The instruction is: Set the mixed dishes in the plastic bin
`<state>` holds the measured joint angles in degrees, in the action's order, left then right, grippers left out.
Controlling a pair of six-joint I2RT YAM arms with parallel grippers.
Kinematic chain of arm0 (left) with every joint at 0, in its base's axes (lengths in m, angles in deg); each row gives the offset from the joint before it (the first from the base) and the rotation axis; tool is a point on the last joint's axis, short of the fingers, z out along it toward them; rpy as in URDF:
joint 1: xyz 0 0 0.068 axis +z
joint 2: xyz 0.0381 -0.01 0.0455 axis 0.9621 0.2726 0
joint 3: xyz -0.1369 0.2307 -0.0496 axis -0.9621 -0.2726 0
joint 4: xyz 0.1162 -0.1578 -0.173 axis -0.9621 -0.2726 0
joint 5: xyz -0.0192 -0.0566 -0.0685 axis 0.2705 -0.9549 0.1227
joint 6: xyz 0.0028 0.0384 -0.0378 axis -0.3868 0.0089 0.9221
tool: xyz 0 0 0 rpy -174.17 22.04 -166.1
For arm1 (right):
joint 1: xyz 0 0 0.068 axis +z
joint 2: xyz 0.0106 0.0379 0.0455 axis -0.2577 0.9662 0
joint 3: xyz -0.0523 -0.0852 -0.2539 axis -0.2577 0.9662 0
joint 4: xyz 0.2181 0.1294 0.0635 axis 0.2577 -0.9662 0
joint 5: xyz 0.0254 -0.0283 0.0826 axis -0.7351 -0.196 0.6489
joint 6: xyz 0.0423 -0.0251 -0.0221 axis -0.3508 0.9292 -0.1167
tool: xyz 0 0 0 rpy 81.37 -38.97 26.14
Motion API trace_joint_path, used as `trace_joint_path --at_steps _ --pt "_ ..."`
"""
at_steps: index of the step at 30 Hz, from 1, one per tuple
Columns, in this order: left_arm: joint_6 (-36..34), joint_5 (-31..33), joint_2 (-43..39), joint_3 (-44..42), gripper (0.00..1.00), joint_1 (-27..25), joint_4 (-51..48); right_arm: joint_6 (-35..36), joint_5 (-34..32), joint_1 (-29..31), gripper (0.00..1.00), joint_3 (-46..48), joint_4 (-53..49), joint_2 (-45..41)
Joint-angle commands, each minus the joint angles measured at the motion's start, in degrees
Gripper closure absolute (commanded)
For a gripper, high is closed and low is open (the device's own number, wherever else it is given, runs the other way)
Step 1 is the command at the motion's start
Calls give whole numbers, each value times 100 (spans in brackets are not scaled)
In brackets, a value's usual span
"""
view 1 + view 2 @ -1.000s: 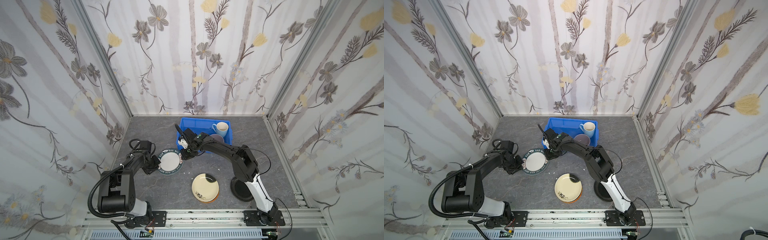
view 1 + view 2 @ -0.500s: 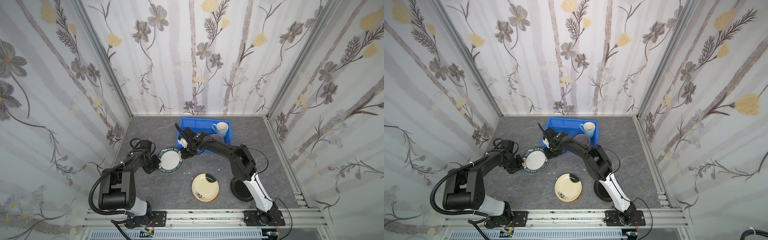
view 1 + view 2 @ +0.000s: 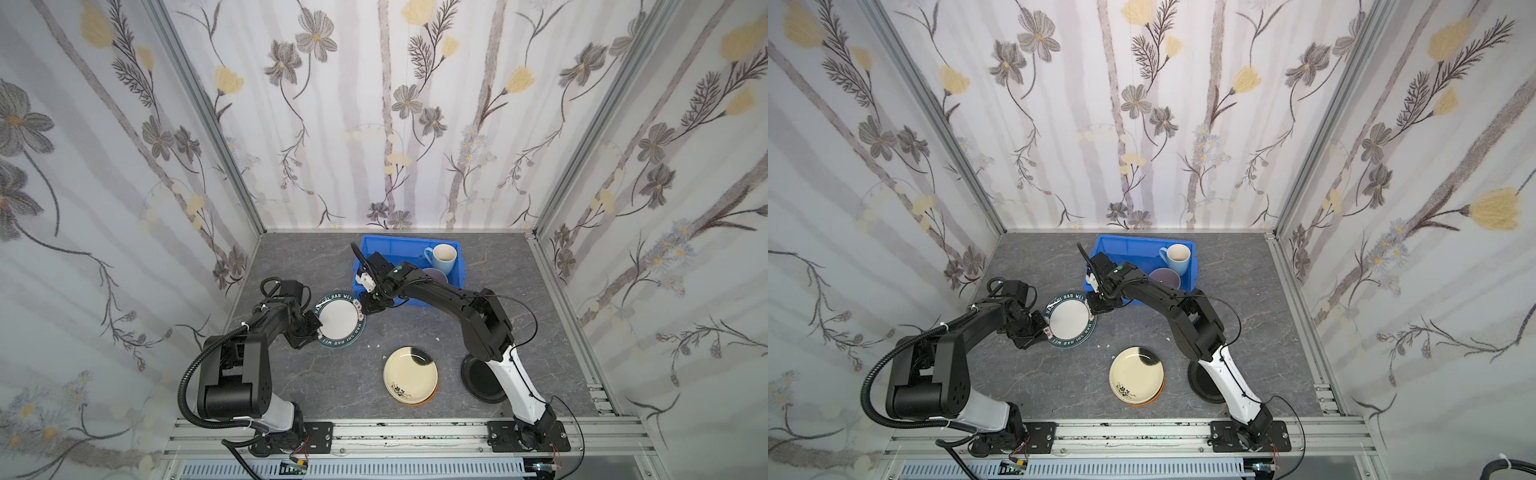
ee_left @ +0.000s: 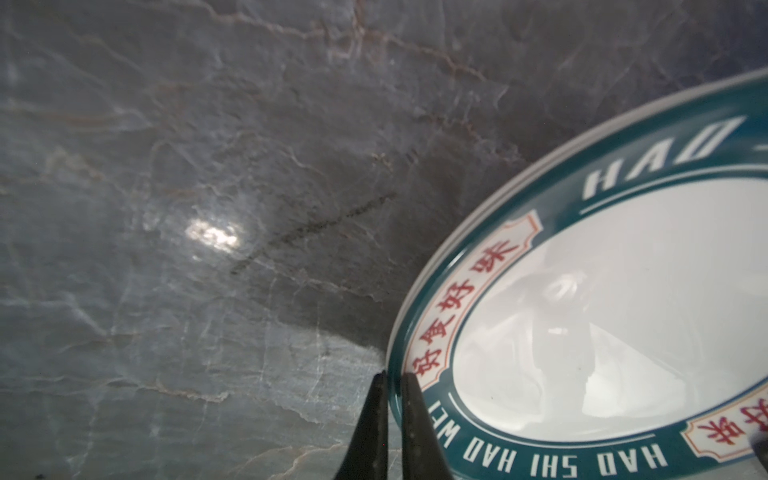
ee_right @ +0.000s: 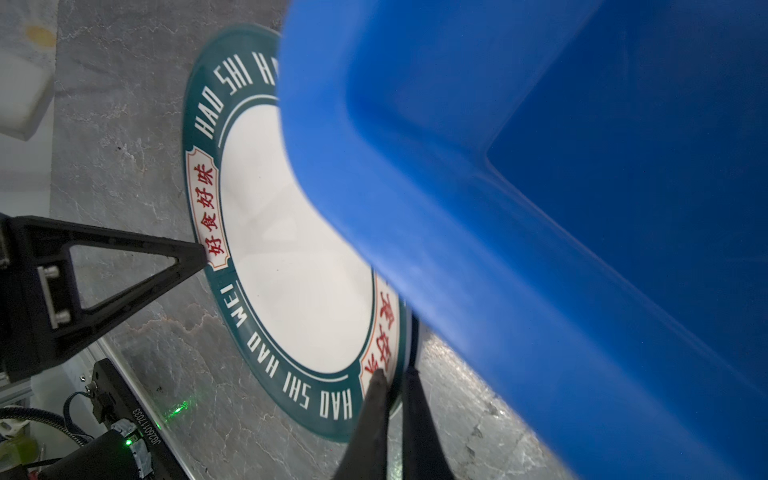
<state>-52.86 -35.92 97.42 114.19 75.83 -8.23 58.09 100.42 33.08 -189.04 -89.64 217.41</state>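
The white plate with a dark teal lettered rim (image 3: 338, 320) (image 3: 1068, 319) lies just left of the blue plastic bin (image 3: 409, 243) (image 3: 1142, 241). My left gripper (image 3: 318, 330) (image 4: 393, 378) is shut on the plate's left rim (image 4: 623, 311). At the opposite rim (image 5: 299, 249), beside the bin's corner (image 5: 540, 208), my right gripper (image 3: 365, 309) (image 5: 394, 372) is shut on the plate too. Inside the bin stand a light blue mug (image 3: 440, 257) and a lilac bowl (image 3: 434, 275). A cream plate (image 3: 410, 374) rests on an orange one (image 3: 428, 400) near the front.
A glossy black plate (image 3: 478, 378) lies at the front right, partly under the right arm. Small white chips (image 3: 376, 345) lie on the grey floor. Flowered walls close in the left, back and right sides. An aluminium rail (image 3: 395, 432) runs along the front.
The right gripper's jaws have closed onto the plate's right rim. The left gripper has kept its hold, and the plate has hardly shifted.
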Motion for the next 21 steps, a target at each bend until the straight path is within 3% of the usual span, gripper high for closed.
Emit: trace_joint_path --at_steps 1,5,11,21 --pt "-52 -59 -40 -7 92 -7 193 117 512 24 100 39 -63 7" --pt "-72 -57 -157 -5 91 -7 120 59 604 5 100 203 -19 -119" --pt "-120 -99 -307 -18 81 -7 -18 -5 654 -11 100 523 23 -329" --pt "-168 41 -283 42 82 1 -2 3 491 -11 98 840 146 -576"
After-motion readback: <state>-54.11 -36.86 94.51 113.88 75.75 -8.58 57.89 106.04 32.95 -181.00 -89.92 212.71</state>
